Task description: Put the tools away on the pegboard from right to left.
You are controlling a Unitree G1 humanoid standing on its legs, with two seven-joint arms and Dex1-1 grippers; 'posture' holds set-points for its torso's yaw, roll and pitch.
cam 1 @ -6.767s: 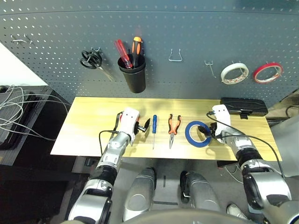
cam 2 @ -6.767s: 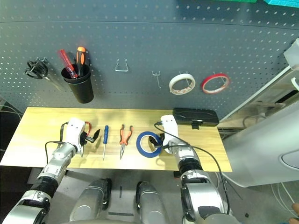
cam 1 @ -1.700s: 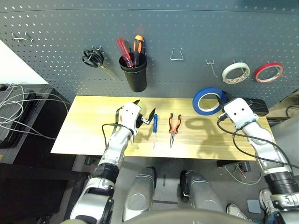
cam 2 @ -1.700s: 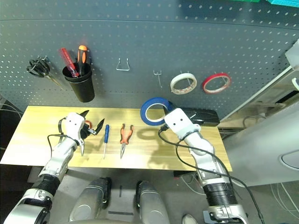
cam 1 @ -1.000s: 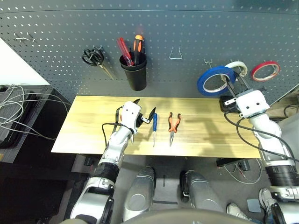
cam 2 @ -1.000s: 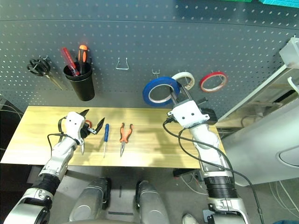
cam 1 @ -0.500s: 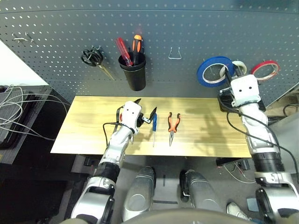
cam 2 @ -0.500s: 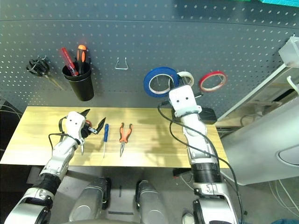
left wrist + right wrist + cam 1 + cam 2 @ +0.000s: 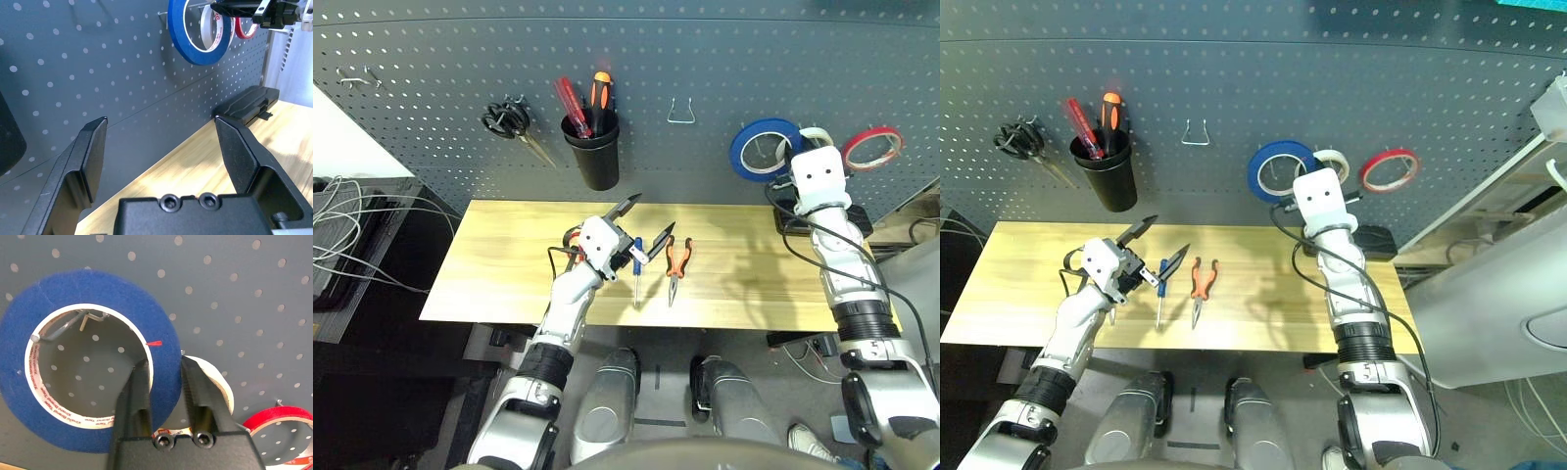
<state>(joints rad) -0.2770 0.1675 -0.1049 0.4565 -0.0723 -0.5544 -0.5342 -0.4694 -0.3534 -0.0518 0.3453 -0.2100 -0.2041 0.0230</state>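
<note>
The blue tape ring (image 9: 90,289) hangs around a metal hook (image 9: 80,322) on the pegboard (image 9: 705,59). My right gripper (image 9: 164,364) is opening around the ring's lower band, one finger inside and one outside. My left gripper (image 9: 649,217) is open and empty, raised above the table (image 9: 509,245) just left of the blue-handled screwdriver (image 9: 637,257). The orange-and-black pliers (image 9: 677,262) lie to the screwdriver's right. The red-handled scissors are mostly hidden under my left hand, with a bit of red (image 9: 571,237) showing.
A white tape roll (image 9: 818,135) and a red one (image 9: 871,147) hang right of the blue ring. Farther left are an empty wire hook (image 9: 680,113), a black cup (image 9: 595,162) with two screwdrivers, and black-handled scissors (image 9: 506,119). A black case (image 9: 857,223) lies behind my right arm.
My left gripper has lifted off the table and swung right, its open fingers now pointing forward over the screwdriver. The right gripper has settled with the blue ring at the hook.
</note>
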